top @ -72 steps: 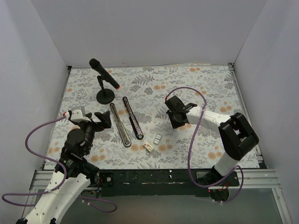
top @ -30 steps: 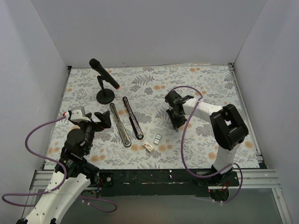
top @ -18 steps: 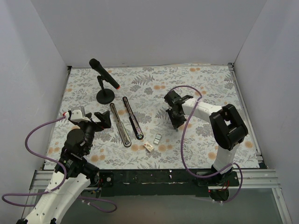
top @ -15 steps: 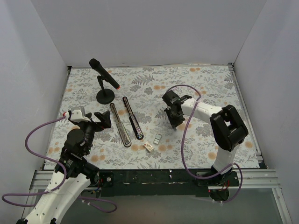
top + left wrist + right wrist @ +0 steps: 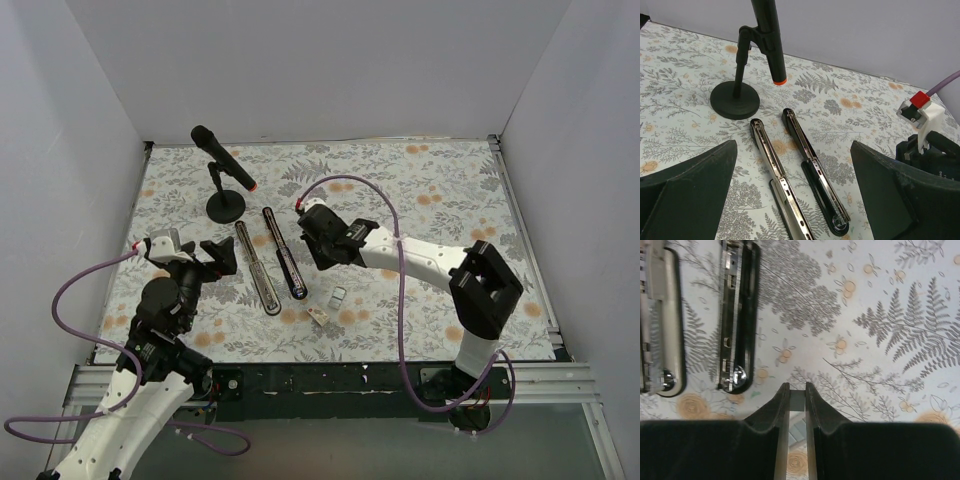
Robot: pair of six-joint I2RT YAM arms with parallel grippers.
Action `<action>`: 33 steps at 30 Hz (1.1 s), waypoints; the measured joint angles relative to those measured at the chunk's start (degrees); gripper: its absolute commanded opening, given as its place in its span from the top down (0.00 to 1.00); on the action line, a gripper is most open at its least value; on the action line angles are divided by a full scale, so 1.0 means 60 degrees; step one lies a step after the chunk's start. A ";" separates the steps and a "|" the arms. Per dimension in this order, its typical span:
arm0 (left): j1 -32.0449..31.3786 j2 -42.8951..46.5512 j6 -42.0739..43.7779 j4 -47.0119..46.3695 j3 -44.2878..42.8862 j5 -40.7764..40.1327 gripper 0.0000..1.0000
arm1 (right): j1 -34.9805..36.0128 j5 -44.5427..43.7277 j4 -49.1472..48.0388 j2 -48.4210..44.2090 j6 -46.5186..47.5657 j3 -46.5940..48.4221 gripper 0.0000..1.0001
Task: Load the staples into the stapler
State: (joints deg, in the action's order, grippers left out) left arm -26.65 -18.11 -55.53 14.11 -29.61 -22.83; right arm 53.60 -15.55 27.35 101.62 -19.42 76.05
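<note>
Right wrist view: the right end effector (image 5: 797, 388) is narrow, its two fingers pinching a thin grey strip that looks like staples (image 5: 797, 400). It hangs over the floral worktop (image 5: 450, 200), just right of the near end of the black stapler (image 5: 737, 320). Two staplers lie opened out, one black and one silver, side by side and roughly parallel.

From the top view, the right arm reaches across toward the middle of the worktop, with the staplers just to its left. A whitish box (image 5: 318, 314) lies near the front edge, with a small grey piece (image 5: 338, 296) just beside it; both are apart from the staplers.

The left end effector (image 5: 220, 256) stands wide open and holds nothing, left of the staplers. A microphone (image 5: 222, 170) on a round stand sits behind the staplers.
</note>
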 measured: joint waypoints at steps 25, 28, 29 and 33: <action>0.0117 0.0208 -0.0058 -0.0091 0.0018 -0.0011 0.02 | 0.1035 -0.0652 -0.1974 0.1326 -0.0492 0.1024 0.83; 0.0117 0.0138 -0.0058 -0.0109 0.0018 -0.0004 0.02 | 0.1075 -0.0721 -0.2076 0.1443 -0.0492 0.1024 0.83; 0.0117 0.0138 -0.0058 -0.0113 0.0018 -0.0004 0.02 | 0.1089 -0.0725 -0.2095 0.1468 -0.0492 0.1024 0.83; 0.0120 0.0138 -0.0058 -0.0124 0.0018 -0.0004 0.02 | 0.1144 -0.0754 -0.2240 0.1552 -0.0499 0.1024 0.83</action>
State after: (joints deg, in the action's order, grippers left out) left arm -25.93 -17.28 -55.88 13.37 -29.50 -22.85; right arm 60.47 -20.08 13.91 110.93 -22.41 82.19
